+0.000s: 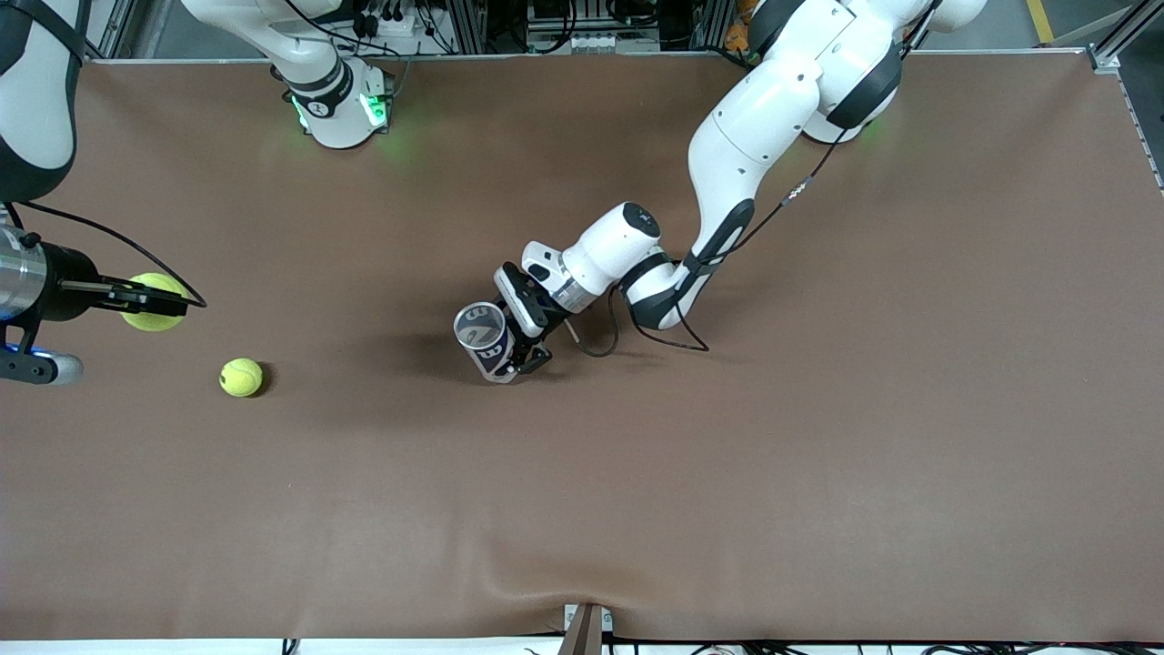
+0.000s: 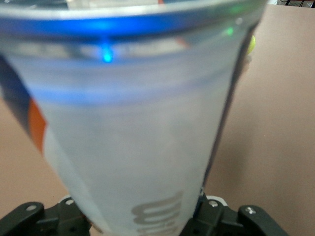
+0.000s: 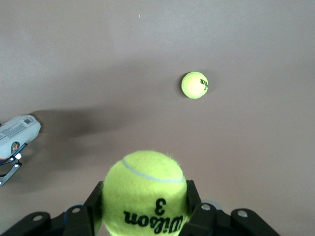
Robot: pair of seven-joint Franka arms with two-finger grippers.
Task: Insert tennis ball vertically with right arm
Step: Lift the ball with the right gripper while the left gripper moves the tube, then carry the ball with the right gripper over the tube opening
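yellow tennis ball (image 3: 145, 194) in right claw (image 1: 150, 301) — table edge (image 1: 18, 509) close

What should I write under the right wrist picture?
Right gripper holds a tennis ball above the table; a second ball lies below.

Both arms are made of fat, round white shells joined by black bands. The left arm (image 1: 727, 155) has a thin black cable hanging in loops along its side, with a small white tag on it. Its wrist is a white drum with a silver ring. The left gripper (image 1: 514, 350) is black, with small silver screws on its fingers (image 2: 216, 216). The right arm (image 1: 314, 77) has a round white base with green lights. The right gripper (image 1: 150, 300) is black too, on a shiny silver cylinder, with maybe a blue light underneath.
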